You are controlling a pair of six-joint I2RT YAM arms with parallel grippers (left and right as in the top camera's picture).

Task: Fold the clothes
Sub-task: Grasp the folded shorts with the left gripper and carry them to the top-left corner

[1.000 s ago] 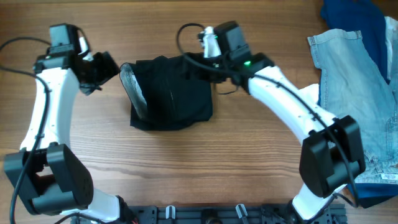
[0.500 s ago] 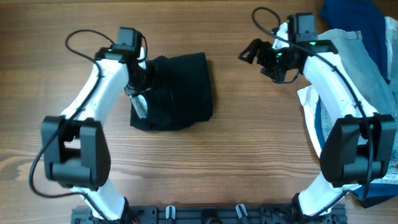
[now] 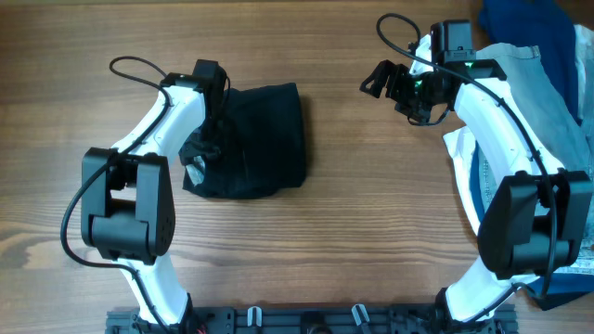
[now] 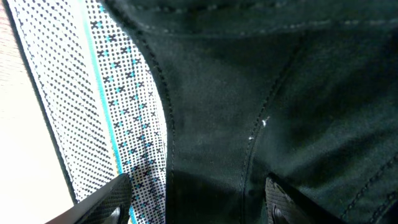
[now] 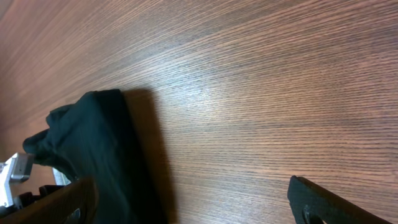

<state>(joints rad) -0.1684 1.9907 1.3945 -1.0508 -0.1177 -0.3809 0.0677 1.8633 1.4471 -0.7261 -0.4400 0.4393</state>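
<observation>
The clothes being handled are black shorts (image 3: 260, 139), lying folded into a rough square left of the table's middle. A white dotted lining with a teal stripe (image 4: 93, 93) shows at their left edge. My left gripper (image 3: 206, 139) is down on that left edge. In the left wrist view its fingers (image 4: 115, 199) stand apart, with dotted lining and black fabric (image 4: 261, 93) at the shorts' edge between them. My right gripper (image 3: 390, 83) hangs open over bare wood to the right of the shorts and holds nothing. In its wrist view, the right gripper (image 5: 199, 208) faces mostly bare wood, with the shorts (image 5: 93, 143) at the lower left.
A pale blue denim garment (image 3: 529, 121) is spread along the right edge under the right arm. A dark blue garment (image 3: 524, 23) lies at the back right corner. A black rail (image 3: 306, 320) runs along the front edge.
My left arm swung in from the left onto the shorts' left edge. My right arm drew away from the shorts to the right. The shorts slid slightly left.
</observation>
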